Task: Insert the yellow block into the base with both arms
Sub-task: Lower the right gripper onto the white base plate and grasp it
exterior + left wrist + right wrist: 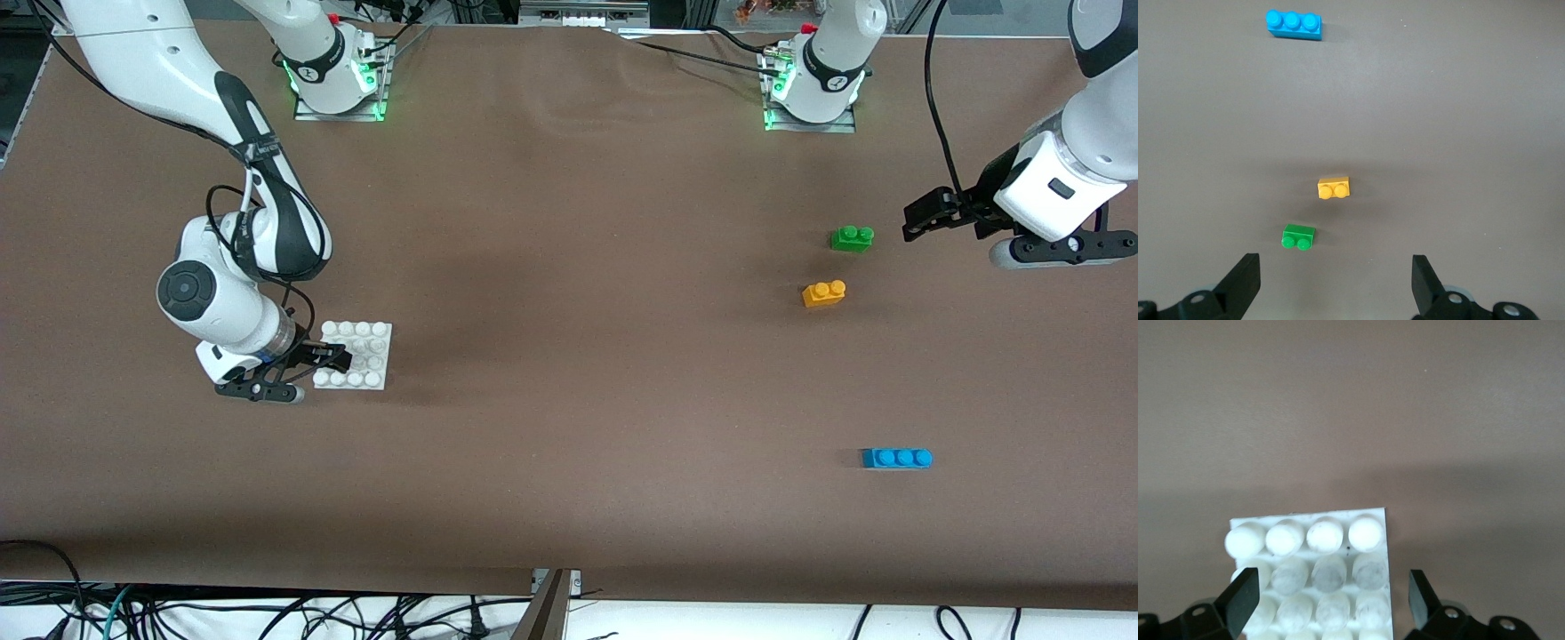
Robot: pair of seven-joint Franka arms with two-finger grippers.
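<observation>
The yellow block point(824, 293) lies on the table toward the left arm's end, between the green brick point(852, 237) and the blue brick point(896, 458). It also shows in the left wrist view point(1334, 189). My left gripper point(916, 220) hangs open and empty in the air beside the green brick point(1299, 237); in its own view the gripper point(1336, 283) holds nothing. The white base point(364, 342) lies toward the right arm's end. My right gripper point(331, 357) is low over it, open, its fingers straddling the base point(1328, 573) in the right wrist view point(1333, 597).
The blue three-stud brick point(1293, 25) lies nearest the front camera of the three bricks. Brown table cover spreads between the base and the bricks. Both arm bases stand at the table's back edge.
</observation>
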